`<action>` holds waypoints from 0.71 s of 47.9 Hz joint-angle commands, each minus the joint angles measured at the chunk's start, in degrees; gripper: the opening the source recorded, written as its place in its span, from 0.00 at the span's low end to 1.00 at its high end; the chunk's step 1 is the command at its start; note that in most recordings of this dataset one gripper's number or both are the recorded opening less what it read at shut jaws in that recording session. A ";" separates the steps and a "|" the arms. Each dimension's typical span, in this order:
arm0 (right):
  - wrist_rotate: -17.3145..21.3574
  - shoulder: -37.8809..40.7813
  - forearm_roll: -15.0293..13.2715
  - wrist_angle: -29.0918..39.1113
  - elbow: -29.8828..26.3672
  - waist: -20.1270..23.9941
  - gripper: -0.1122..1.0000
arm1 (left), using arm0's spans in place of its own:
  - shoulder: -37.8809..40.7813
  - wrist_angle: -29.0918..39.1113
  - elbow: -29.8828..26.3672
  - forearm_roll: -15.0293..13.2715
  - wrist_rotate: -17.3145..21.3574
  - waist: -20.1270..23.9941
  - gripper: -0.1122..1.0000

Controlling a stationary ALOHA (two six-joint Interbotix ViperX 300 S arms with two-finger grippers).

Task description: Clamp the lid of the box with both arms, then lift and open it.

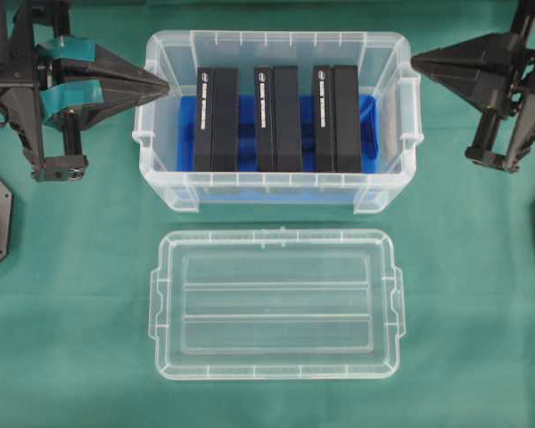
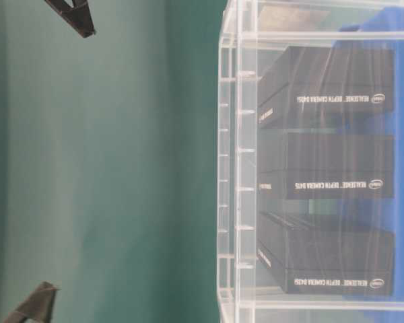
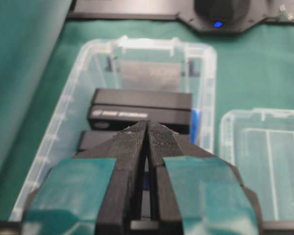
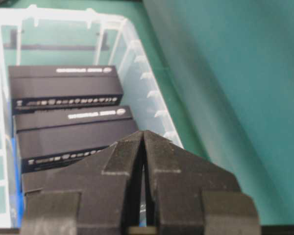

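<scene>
Lid (image 1: 274, 301) off, flat before the open box (image 1: 272, 183); my left claw (image 1: 163, 87) and right claw (image 1: 416, 61) pressed together, empty. I'd retreat both level, avoiding the rims.

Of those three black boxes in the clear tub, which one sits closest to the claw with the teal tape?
The leftmost black box in the overhead view. It lies nearest the teal-taped left gripper, whose tip is at the clear plastic tub's left end; the middle and right boxes lie farther off.

A robotics lab: a bench (image 1: 89, 294) draped in green cloth, two black robot arms mounted at its edges beside a clear box (image 1: 272, 192) holding depth-camera cartons (image 1: 274, 119).
</scene>
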 commanded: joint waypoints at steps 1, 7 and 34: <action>0.09 -0.53 -0.35 -1.23 -0.09 -0.26 0.10 | -1.05 -2.20 0.62 -0.26 0.09 0.97 0.11; 0.00 -0.53 -0.26 -1.58 0.62 -0.62 0.10 | -2.20 -4.92 3.16 -0.26 0.09 1.58 0.11; -0.09 -0.53 -0.26 -2.02 1.85 -1.58 0.10 | -3.87 -6.94 6.86 -0.53 -0.09 3.25 0.11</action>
